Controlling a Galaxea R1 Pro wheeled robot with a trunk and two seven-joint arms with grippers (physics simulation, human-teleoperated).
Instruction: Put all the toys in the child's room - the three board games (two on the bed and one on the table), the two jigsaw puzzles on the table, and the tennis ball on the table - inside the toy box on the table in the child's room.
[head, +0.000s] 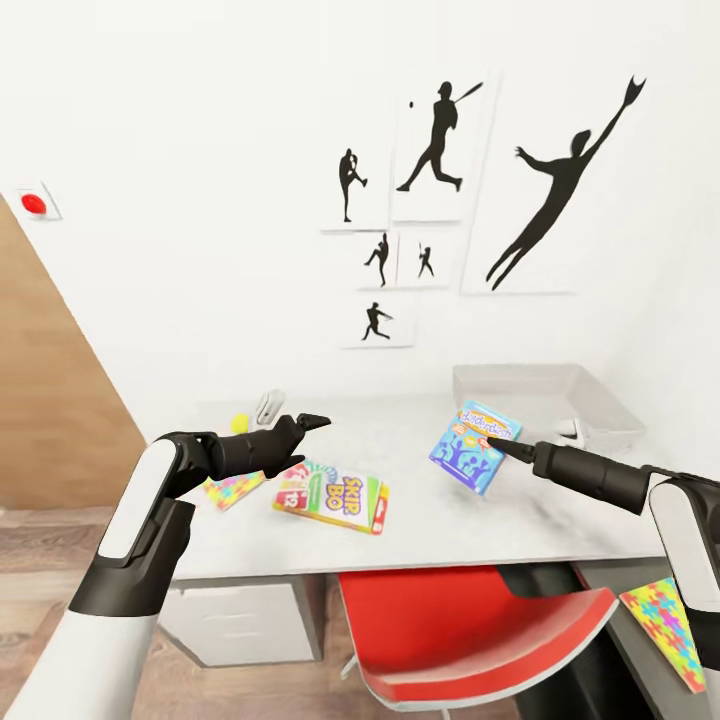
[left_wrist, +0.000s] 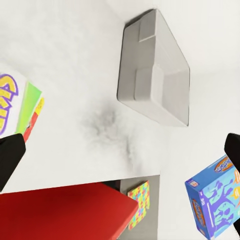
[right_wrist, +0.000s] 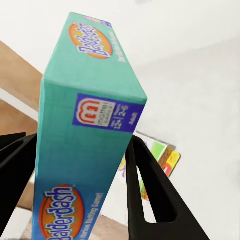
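Observation:
My right gripper (head: 503, 446) is shut on a blue-green Balderdash board game (head: 475, 445), held tilted above the white table (head: 420, 530) just short of the grey toy box (head: 545, 400). In the right wrist view the box (right_wrist: 80, 125) sits between both fingers (right_wrist: 145, 195). A Skip-Bo board game (head: 335, 495) lies flat mid-table. My left gripper (head: 303, 442) hovers open beside it, over a colourful jigsaw puzzle (head: 232, 488). The yellow tennis ball (head: 239, 422) rests behind my left wrist. A second jigsaw puzzle (head: 665, 625) lies low at the right, below the table edge.
A red chair (head: 480, 630) is tucked under the table's front edge. A small white object (head: 268, 405) stands near the ball. The wall with baseball silhouettes rises right behind the table. A wooden panel (head: 50, 400) closes off the left side.

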